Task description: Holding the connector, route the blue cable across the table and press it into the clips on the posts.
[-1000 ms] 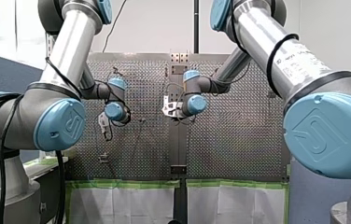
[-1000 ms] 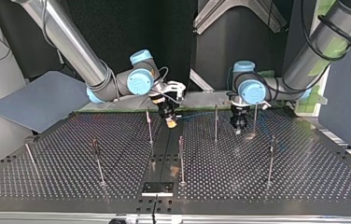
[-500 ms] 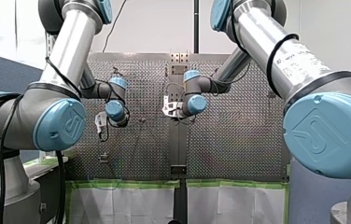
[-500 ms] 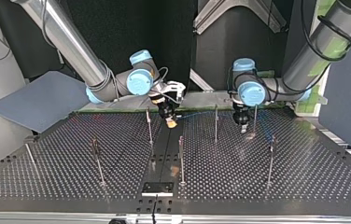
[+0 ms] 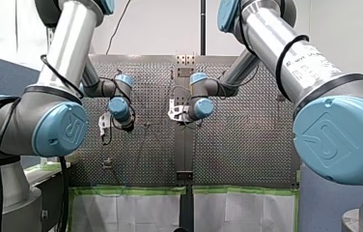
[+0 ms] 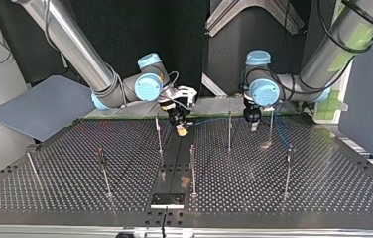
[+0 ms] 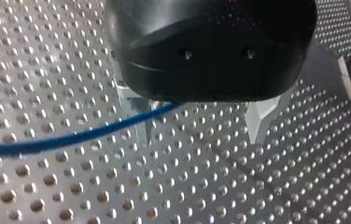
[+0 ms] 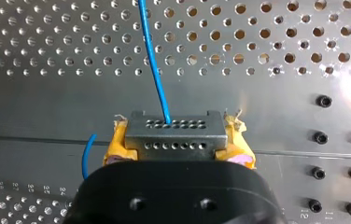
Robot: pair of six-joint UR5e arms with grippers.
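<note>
In the right wrist view a grey connector (image 8: 173, 133) with rows of small holes sits between my right gripper's (image 8: 176, 140) yellow pads (image 8: 116, 142), which are shut on it. A thin blue cable (image 8: 152, 51) leaves its top face. In the top view my right gripper (image 6: 181, 129) hangs low beside a centre post (image 6: 158, 134). From there the blue cable (image 6: 209, 120) runs to my left gripper (image 6: 252, 124). The left wrist view shows my left gripper (image 7: 197, 116) open, its metal fingers (image 7: 260, 116) spread, with the cable (image 7: 71, 139) passing loose under the body.
Several thin upright posts stand on the perforated table (image 6: 323, 188), among them one (image 6: 229, 131) between the grippers, one (image 6: 271, 126) just beyond my left gripper, and others (image 6: 192, 168) nearer the top view's front. A grey board (image 6: 40, 106) lies off the table's left.
My left gripper has opened, let the cable go, and risen back toward the top view's far edge. My right gripper keeps still with the connector.
</note>
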